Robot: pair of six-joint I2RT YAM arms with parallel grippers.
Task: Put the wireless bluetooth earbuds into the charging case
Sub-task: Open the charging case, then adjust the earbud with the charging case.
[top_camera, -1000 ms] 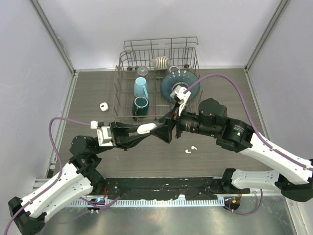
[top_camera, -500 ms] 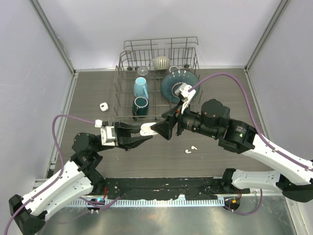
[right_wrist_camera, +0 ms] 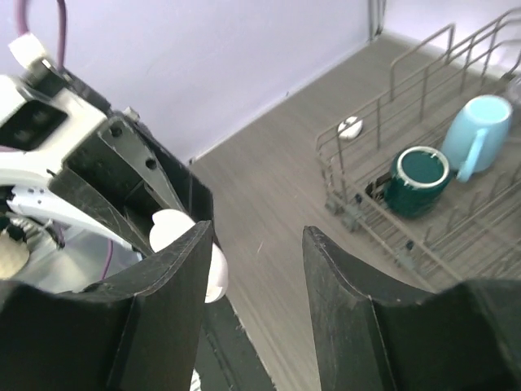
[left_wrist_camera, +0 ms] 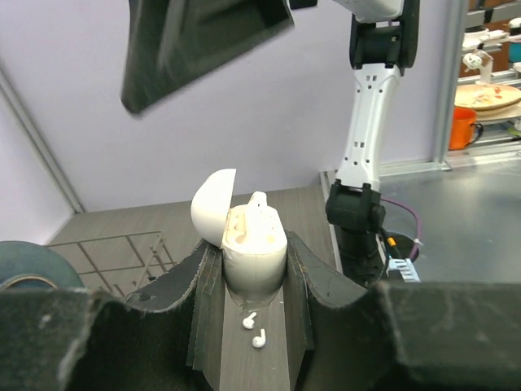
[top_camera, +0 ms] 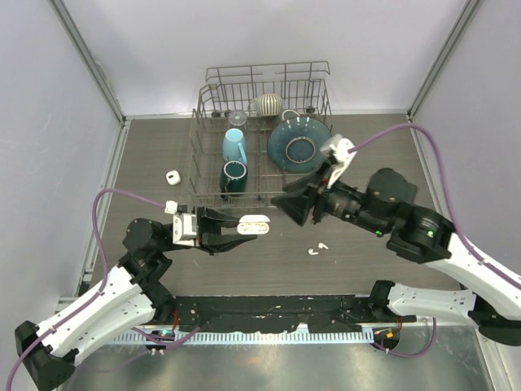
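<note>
Top: my left gripper (top_camera: pixel 244 226) is clamped on the charging case (top_camera: pixel 256 225), lid open. The contents are too small to read. My right gripper (top_camera: pixel 295 208) hangs just beyond it, jaws apart, empty. Two loose earbuds (top_camera: pixel 313 252) lie on open table, well clear of the dish rack (top_camera: pixel 269 81).

Left wrist: part of the case's moulded inside shows, empty. The rest of the inside is hidden by the rim.

Right wrist: my fingers (right_wrist_camera: pixel 163 326) cover most of the case, with nothing between them.
</note>
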